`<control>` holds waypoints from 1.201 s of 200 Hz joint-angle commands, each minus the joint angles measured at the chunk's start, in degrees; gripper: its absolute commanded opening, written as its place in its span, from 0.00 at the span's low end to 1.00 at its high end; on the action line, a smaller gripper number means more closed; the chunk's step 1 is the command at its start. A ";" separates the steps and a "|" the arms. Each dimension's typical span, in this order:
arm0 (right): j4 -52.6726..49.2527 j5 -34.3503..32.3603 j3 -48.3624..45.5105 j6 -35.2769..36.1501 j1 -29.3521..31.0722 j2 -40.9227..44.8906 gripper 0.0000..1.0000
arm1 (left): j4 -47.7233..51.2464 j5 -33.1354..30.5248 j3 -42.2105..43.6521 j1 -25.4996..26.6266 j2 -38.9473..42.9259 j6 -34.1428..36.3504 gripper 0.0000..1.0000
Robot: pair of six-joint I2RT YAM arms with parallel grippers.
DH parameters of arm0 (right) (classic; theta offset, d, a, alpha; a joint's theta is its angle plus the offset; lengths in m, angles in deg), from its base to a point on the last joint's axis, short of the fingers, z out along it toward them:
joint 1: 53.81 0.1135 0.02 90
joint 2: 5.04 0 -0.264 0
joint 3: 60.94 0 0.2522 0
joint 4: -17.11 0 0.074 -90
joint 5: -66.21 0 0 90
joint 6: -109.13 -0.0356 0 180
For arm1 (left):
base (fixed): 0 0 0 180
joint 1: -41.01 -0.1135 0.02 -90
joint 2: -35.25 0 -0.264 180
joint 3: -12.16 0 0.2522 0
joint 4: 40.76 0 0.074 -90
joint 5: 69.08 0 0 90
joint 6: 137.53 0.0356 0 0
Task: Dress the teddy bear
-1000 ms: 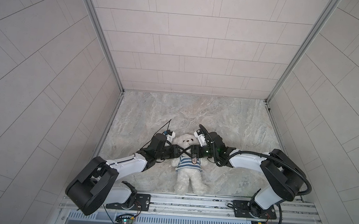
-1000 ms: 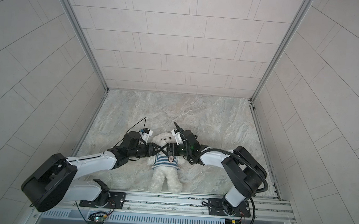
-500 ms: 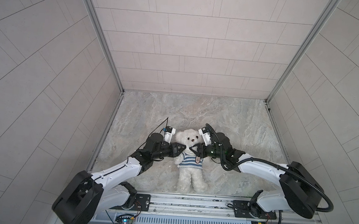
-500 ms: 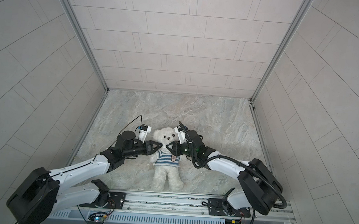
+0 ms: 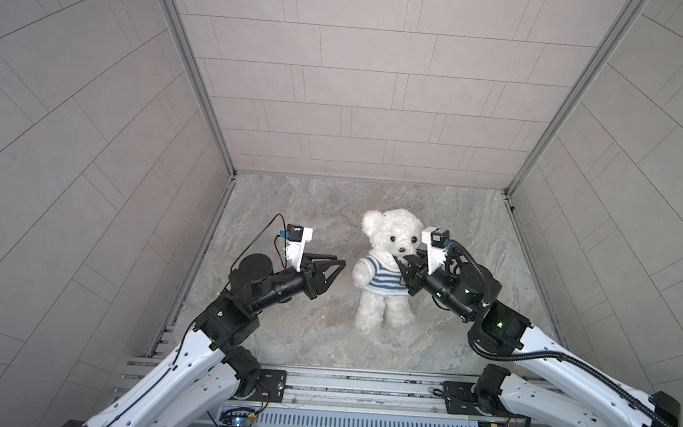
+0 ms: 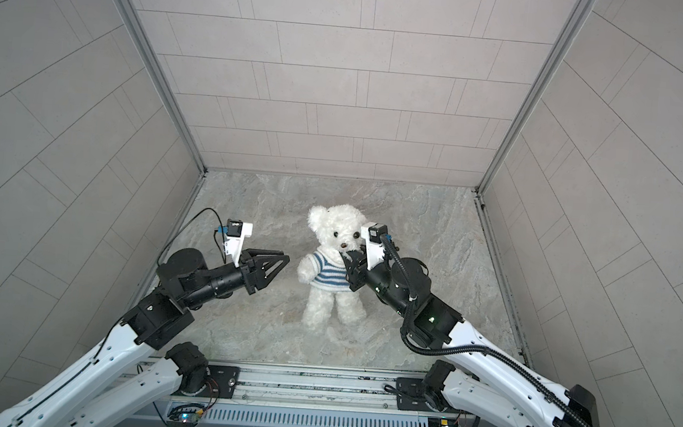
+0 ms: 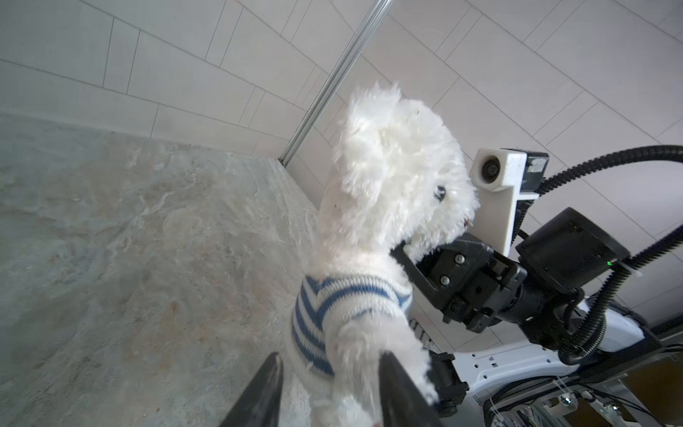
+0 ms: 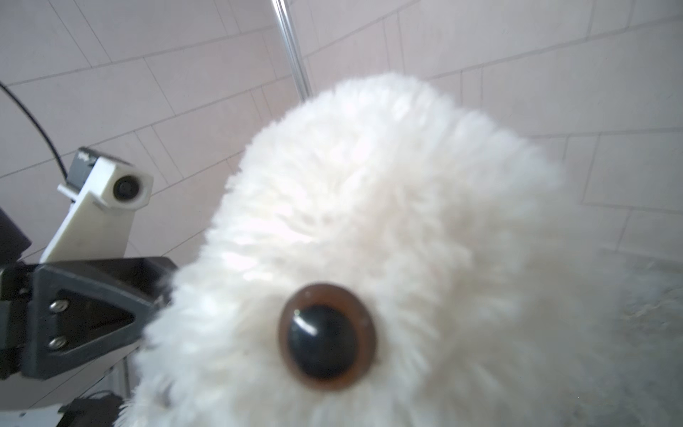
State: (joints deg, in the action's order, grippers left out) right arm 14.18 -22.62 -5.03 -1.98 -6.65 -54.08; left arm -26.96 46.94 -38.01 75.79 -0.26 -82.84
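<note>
From my station I saw the tiled walls (image 5: 342,77) boxing in a marble-patterned floor (image 5: 290,202), with the mounting rail (image 5: 359,385) along the near edge. Both arms reached in from that rail toward the middle. The teddy bear (image 5: 388,235) (image 6: 336,226) was upright between them in both top views, roughly mid-floor and facing the rail. Its legs pointed down to the floor, but I could not tell whether its feet pressed on it. It wore the blue-and-white striped shirt (image 5: 381,274) over its torso, and the arm on the left gripper's side came out through the sleeve. The right gripper (image 5: 404,265) was tucked in under the bear's chin. Its jaws were drawn narrow on white fur at the neck and shoulder, so I read it as gripping the bear there, though the fingers hid exactly which part it pinched. The left gripper (image 5: 340,261) stood just beside the sleeved arm with a gap between them, its jaws partly spread and holding nothing. In the left wrist view its two fingers (image 7: 264,388) showed on either side of that arm. In the right wrist view the fluffy head filled most of the picture, with one brown-rimmed bead eye (image 8: 327,342) up close.
</note>
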 commanded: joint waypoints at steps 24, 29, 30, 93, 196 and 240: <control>-4.01 -13.70 8.02 4.93 3.39 -0.90 0.00 | -1.67 -3.27 -0.04 6.06 0.24 -5.38 0.38; -3.76 -14.42 8.47 5.45 3.92 -1.30 0.00 | -3.28 -3.83 -0.24 7.47 -0.10 -5.99 0.36; -3.69 -14.52 8.56 5.54 4.13 -1.40 0.00 | -3.55 -3.94 -0.29 7.74 -0.18 -6.13 0.36; 3.31 -21.50 9.05 8.50 8.64 -4.15 0.00 | -11.40 -16.99 -4.01 16.40 -8.52 -12.88 0.37; 13.50 -23.98 5.85 10.31 11.46 -5.18 0.00 | -5.94 -23.45 -7.09 16.79 -13.71 -15.97 0.54; 15.86 -26.61 4.32 11.47 12.22 -4.19 0.00 | -4.97 -23.60 -5.30 16.79 -11.72 -16.50 0.52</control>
State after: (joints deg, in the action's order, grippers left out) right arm 24.41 -46.95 -0.46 8.23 4.97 -59.79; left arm -32.21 24.10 -44.35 92.32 -13.37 -98.88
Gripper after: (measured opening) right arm 0.141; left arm 0.529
